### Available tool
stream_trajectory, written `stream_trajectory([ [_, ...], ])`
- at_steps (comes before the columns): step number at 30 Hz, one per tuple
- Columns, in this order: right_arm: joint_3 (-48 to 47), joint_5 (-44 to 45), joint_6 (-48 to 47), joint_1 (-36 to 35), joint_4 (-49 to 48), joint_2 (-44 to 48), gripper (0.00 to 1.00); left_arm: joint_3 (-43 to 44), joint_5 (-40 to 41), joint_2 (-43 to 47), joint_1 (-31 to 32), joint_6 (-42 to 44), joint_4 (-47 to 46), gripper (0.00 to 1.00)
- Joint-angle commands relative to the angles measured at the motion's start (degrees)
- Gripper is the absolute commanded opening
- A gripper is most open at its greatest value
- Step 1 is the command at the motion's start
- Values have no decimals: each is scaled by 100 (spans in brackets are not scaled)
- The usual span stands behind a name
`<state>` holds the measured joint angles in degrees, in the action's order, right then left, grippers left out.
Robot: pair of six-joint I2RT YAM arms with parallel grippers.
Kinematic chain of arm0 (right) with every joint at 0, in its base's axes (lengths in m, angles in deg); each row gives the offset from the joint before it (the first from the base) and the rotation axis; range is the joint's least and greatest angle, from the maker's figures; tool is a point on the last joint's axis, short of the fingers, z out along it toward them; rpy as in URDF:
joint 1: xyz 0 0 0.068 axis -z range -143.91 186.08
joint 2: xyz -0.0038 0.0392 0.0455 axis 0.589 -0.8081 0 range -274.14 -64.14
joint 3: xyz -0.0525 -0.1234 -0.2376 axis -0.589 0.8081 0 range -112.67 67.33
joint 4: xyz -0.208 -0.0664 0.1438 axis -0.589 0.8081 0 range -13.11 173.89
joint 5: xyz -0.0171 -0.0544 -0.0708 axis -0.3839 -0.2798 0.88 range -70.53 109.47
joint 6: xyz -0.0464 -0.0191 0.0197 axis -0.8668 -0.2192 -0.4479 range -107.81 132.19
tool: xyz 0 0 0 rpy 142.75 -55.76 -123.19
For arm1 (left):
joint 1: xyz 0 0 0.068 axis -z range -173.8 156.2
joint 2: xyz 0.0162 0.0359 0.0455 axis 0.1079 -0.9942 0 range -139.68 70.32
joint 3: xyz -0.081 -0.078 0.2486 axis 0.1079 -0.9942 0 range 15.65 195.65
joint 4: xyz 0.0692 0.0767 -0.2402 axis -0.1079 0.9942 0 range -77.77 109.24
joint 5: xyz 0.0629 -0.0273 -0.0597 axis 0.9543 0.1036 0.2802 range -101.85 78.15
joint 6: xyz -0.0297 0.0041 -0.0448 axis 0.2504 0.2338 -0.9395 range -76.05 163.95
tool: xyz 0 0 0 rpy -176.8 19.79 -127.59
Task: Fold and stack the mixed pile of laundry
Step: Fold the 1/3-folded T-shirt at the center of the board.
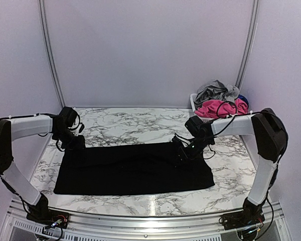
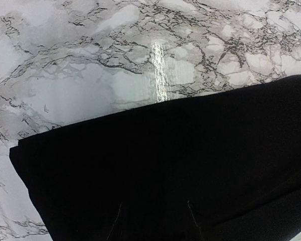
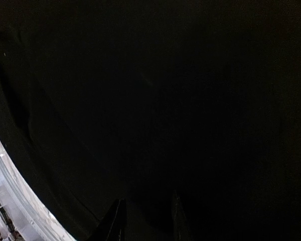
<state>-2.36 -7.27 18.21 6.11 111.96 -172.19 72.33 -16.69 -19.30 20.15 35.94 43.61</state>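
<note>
Lying flat on the marble table point(image 1: 140, 123): large black cloth point(image 1: 135, 168), spread wide between both arms. Left gripper point(image 2: 154, 203) over its far-left corner, right gripper point(image 3: 148, 197) at its far-right edge, both released, jaws parted. Pink piece point(image 1: 215, 107) and grey trousers point(image 1: 215, 91) heaped in the white basket point(image 1: 193, 100), far-right corner.

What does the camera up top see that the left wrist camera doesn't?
Only the top view shows the left arm and right arm, the whole black cloth spread flat, and the white basket at the far right, with a pink piece and a grey garment piled in it. Only the left wrist view shows the cloth's corner and straight edge up close. Both show the black cloth lying on the marble table.
</note>
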Motion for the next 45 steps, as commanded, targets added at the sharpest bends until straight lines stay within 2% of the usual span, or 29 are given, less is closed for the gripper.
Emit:
stream_trajectory([
  [1, 696, -84, 121, -14, 76, 655, 33, -64, 277, 11, 2, -9, -88, 41],
  [5, 837, -237, 160, 219, 427, 1257, 39, -55, 372, -135, -1, 20, -54, 41],
  [8, 614, -501, 241, 684, 375, 1653, 48, 14, 253, -151, -3, -18, -79, 41],
  [10, 337, -540, 243, 920, 251, 1689, 51, 92, 165, -171, 2, -10, -103, 42],
  [16, -722, -268, -236, 1020, 563, 565, 51, 382, 48, -197, 2, 9, -107, 43],
  [28, -1243, -286, -461, 983, 282, -614, 53, 294, -35, -138, 0, -122, -138, 44],
  [32, -1416, -510, -496, 833, 307, -812, 46, 226, -43, -148, 2, -136, -142, 44],
  [39, -1507, -689, -513, 670, 371, -989, 40, 183, -44, -113, 2, -145, -174, 44],
  [43, -1574, -752, -558, 662, 541, -925, 29, 205, -26, -109, 2, -114, -167, 45],
  [45, -1531, -806, -583, 662, 601, -782, 21, 211, -26, -125, 1, -105, -163, 45],
])
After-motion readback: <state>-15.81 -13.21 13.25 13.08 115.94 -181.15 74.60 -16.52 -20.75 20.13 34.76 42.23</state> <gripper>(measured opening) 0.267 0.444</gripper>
